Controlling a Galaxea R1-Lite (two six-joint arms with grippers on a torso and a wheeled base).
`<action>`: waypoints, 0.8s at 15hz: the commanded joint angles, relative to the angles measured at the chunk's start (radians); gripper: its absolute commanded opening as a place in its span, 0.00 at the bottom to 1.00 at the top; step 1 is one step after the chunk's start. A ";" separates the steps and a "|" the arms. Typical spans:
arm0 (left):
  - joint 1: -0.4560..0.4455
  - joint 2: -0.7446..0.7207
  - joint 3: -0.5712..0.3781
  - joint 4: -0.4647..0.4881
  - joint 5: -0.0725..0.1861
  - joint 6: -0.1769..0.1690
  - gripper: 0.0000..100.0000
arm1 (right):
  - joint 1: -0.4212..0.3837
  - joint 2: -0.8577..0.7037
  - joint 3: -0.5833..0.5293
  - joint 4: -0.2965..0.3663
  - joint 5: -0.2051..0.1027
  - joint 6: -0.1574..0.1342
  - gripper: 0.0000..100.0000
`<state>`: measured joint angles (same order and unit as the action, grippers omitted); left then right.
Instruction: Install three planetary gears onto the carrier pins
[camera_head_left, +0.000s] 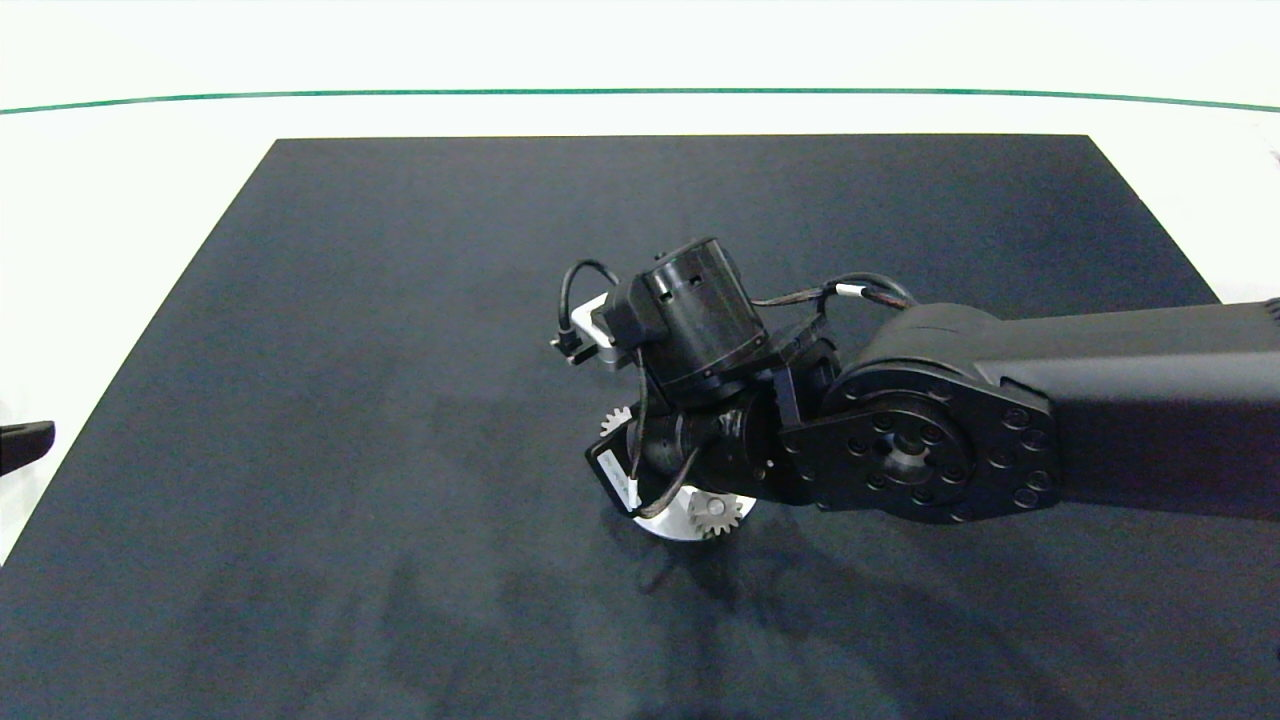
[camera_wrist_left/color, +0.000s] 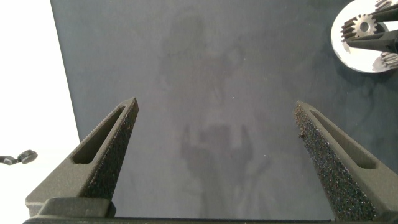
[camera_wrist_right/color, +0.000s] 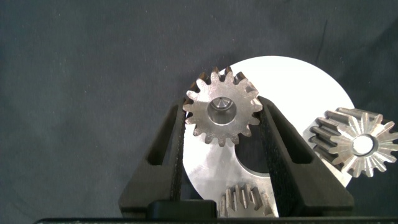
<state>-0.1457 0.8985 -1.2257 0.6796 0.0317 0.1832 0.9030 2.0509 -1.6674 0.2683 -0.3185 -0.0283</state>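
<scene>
A: Where is the gear that matters right now?

B: A small silver-grey toothed metal gear (camera_wrist_right/color: 221, 114) sits pinched between the two dark fingers of the right gripper (camera_wrist_right/color: 222, 118), flat face up, its bore over a pin tip, above the edge of the flat white round carrier disc (camera_wrist_right/color: 292, 81).

A: And the other two?

B: A second silver-grey gear (camera_wrist_right/color: 352, 144) stands on the disc just beside the right gripper, and a third (camera_wrist_right/color: 247, 200) shows between the fingers closer to the wrist. From above, one gear (camera_head_left: 714, 514) is plain on the disc; most of the disc is hidden under the arm.

A: So which step is this?

B: I judge it the seating of the last gear. Whether it is fully down on its pin, I cannot tell.

A: What comes next?

B: Probably a straight push down with the bore kept centred, then spreading the fingers without dragging the gear sideways into its neighbours.

A: The other arm?

B: The left gripper (camera_wrist_left/color: 214, 118) hangs idle over bare dark mat (camera_wrist_left/color: 217, 74), fingers spread wide, well apart from the disc.
</scene>
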 joint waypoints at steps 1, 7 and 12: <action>0.000 0.000 0.000 0.003 0.001 0.001 1.00 | -0.001 0.002 -0.002 0.002 -0.002 0.001 0.19; 0.000 0.000 0.000 0.003 0.001 0.001 1.00 | -0.001 0.002 -0.002 0.000 -0.002 0.001 1.00; -0.002 0.000 0.000 0.005 0.001 0.001 1.00 | -0.001 0.000 0.000 0.000 -0.002 0.002 1.00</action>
<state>-0.1470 0.8981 -1.2257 0.6802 0.0317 0.1832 0.9015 2.0504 -1.6679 0.2664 -0.3185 -0.0257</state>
